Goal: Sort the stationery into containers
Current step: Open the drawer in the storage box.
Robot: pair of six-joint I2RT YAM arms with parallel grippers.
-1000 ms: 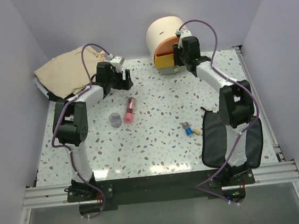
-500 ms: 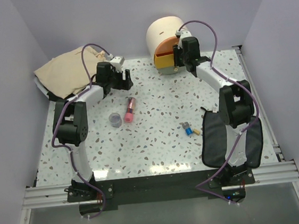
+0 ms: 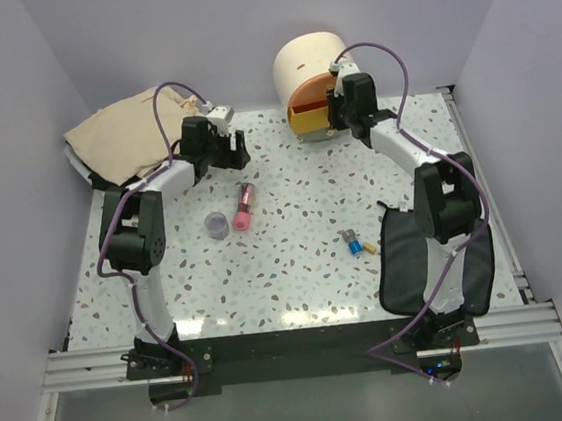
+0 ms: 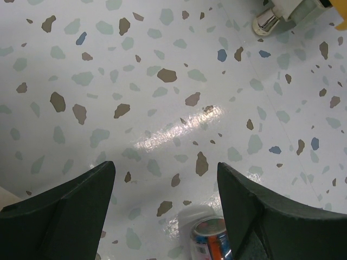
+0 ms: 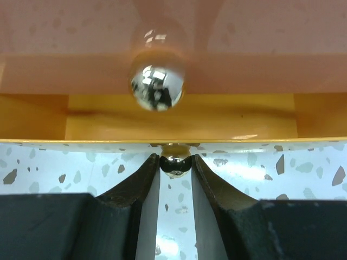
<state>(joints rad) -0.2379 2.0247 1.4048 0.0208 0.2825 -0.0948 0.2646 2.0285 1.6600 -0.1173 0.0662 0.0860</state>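
As the orange drawer (image 3: 308,117) needs pulling out, the right gripper (image 5: 174,161) grasps its knob (image 5: 174,167).
Its jaws clench the knob just before the cream box (image 3: 306,62); the left gripper (image 4: 165,208) gapes, and the pink tube (image 3: 244,206) lies well apart from the box.

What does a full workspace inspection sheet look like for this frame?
Surface: speckled table, glare patches near the front.
Job's things: pink tube, grey pot, blue and yellow pieces loose; cream box with orange drawer partly out; black pouch flat, near right; no pens seen.
Clutter: beige cloth, far-left corner.
Tools: left tool open above table; right tool shut on lower knob.
Cables: purple cables loop above both arms.
Surroundings: lavender walls.
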